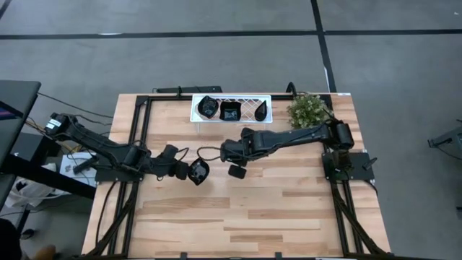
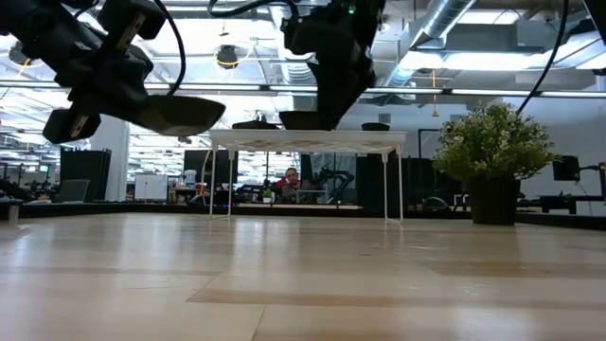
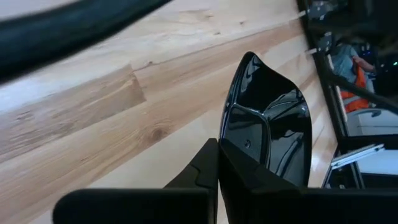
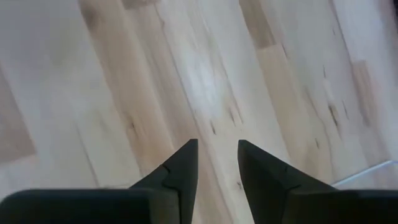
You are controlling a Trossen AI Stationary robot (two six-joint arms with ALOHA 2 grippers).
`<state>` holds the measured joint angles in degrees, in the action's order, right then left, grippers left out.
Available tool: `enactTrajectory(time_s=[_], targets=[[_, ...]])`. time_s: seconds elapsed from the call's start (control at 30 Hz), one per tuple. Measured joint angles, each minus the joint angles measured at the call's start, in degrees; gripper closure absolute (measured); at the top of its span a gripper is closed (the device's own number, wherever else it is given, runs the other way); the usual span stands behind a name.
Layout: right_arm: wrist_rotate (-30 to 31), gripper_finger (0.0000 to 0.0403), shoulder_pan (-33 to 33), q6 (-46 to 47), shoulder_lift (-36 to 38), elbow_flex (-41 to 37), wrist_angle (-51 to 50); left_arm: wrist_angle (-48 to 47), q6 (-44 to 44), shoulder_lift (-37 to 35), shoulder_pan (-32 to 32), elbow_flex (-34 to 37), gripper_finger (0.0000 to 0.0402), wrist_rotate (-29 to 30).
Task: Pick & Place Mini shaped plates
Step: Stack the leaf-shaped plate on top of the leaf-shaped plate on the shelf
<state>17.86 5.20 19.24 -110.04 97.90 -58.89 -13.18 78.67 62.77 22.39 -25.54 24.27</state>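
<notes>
My left gripper (image 1: 186,170) hangs above the table's left middle, shut on one mini shaped plate (image 1: 199,171), a glossy black dish with a wavy rim (image 3: 273,118). In the low view this plate (image 2: 180,114) floats well above the wood. My right gripper (image 1: 236,171) stands open just right of it, over bare table, with nothing between its fingers (image 4: 217,155). Three more black plates (image 1: 208,107) (image 1: 230,112) (image 1: 261,110) rest in the white lattice tray (image 1: 249,97) at the far edge. My left gripper pinches the plate's rim (image 3: 239,146) between its two fingers at the edge nearest the arm. The fingers come from the table's left, slanting down. The plate sticks out past the fingertips toward the right, about level, lifted clear of the table.
A green plant (image 1: 307,110) in a dark pot stands at the far right beside the tray, which stands on thin white legs (image 2: 386,180). Bare wood (image 1: 253,217) lies between the grippers and the near edge.
</notes>
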Motion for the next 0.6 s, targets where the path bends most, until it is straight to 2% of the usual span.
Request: enactTrajectory(time_s=[0.17,0.4,0.6], targets=[[3.2,0.0295,1.3,-0.3,2.1,-3.0,1.3,0.7,0.0,-2.2,-0.3,0.0,0.0396,1.9],[3.3,0.0295,0.9,-3.4,13.3,-12.7,9.6,2.2,-1.3,-5.5,-3.6,0.0,0.0396,2.8],[-3.8,0.0295,-0.5,-3.1,25.2,-27.5,20.2,5.0,-7.1,-6.9,-7.5,-2.0,0.0396,3.0]])
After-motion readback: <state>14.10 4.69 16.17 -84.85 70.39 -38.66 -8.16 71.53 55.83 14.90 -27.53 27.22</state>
